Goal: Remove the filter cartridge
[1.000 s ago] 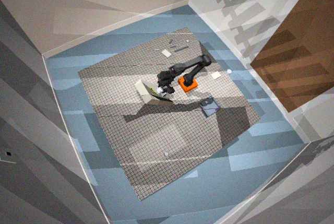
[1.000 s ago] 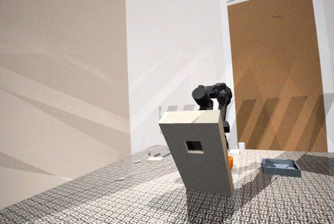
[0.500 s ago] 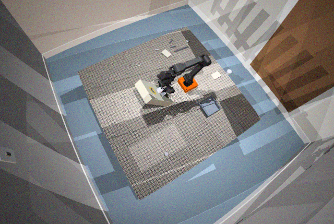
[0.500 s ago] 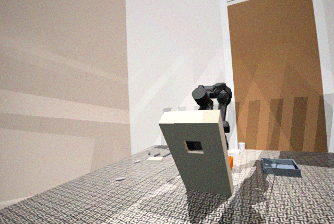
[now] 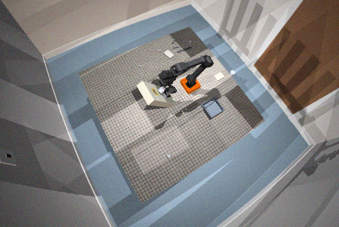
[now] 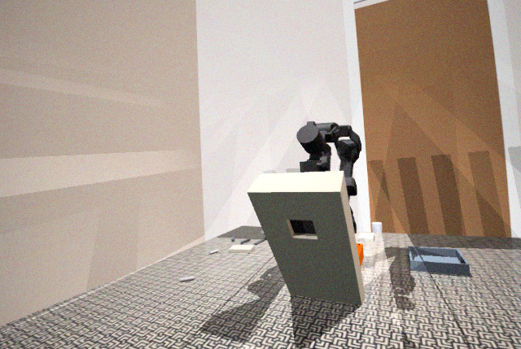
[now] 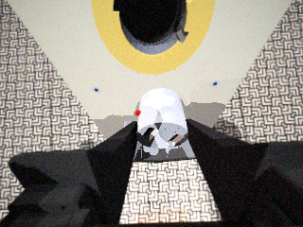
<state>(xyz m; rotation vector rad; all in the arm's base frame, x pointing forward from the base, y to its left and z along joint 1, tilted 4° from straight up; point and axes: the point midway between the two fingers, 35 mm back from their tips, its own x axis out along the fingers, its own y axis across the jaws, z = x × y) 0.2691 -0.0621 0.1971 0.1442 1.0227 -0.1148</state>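
Observation:
The pale service panel (image 5: 144,93) (image 6: 315,269) (image 7: 57,28) leans on the mat. Its round socket, ringed in yellow (image 7: 152,64), is dark and empty in the wrist view. The white filter cartridge (image 5: 161,89) (image 7: 162,105) is outside the socket, in front of the panel's lower face, with its two-slotted face toward the wrist camera. My gripper (image 5: 163,91) (image 7: 161,124) is shut on the cartridge, one finger on each side. A small ledge lies just beneath it; whether they touch is unclear. The blue-grey tray (image 5: 212,108) (image 6: 441,268) holds nothing. The exterior camera sees only the panel's back.
The orange arm base (image 5: 195,89) (image 6: 360,254) stands between the panel and the tray's side. Pale flat blocks (image 5: 168,53) (image 5: 219,75), a white cylinder (image 5: 232,72) (image 6: 376,227), several grey rods and a small disc (image 5: 168,155) lie around.

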